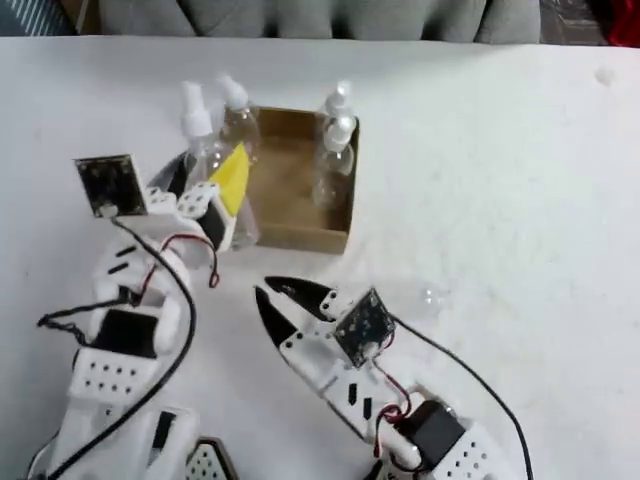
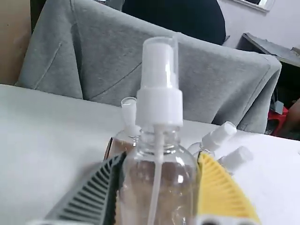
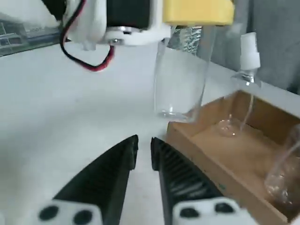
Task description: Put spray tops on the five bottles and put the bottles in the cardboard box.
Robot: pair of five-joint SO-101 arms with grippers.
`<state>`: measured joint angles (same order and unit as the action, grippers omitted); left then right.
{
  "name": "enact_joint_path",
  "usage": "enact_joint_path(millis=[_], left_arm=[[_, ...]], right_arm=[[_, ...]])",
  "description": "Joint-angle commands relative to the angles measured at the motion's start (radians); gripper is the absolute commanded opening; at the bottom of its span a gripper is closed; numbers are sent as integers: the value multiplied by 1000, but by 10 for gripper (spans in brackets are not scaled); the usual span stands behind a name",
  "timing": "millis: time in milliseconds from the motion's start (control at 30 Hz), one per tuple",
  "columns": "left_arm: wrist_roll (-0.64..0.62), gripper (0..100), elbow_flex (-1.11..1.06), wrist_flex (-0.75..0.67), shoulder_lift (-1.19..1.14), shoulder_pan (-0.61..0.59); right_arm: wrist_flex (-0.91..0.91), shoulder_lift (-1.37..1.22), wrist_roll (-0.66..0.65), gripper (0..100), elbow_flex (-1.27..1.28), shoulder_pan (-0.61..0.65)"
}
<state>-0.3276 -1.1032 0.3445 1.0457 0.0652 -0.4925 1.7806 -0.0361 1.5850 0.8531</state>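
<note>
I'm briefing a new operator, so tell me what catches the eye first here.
A clear spray bottle with its white top on hangs clamped between the left arm's grey and yellow jaws at the left edge of the cardboard box. Three more topped bottles are inside the box, and the right arm's black jaws sit empty, slightly apart, in front of it.

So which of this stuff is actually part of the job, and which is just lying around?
In the job:
cardboard box
three bottles in it
bottle in the left gripper
its spray top

Just about:
grey seat behind the table
</note>
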Motion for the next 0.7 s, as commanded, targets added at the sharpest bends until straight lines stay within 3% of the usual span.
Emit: enact_joint_path(millis=[0, 367, 667], left_arm=[[-12, 22, 71, 54, 119, -1], [-11, 21, 69, 92, 179, -1], [-11, 21, 58, 92, 183, -1]], right_arm=[[88, -36, 9, 15, -18, 42], [455, -538, 9, 15, -166, 140], [667, -862, 11, 15, -293, 108]])
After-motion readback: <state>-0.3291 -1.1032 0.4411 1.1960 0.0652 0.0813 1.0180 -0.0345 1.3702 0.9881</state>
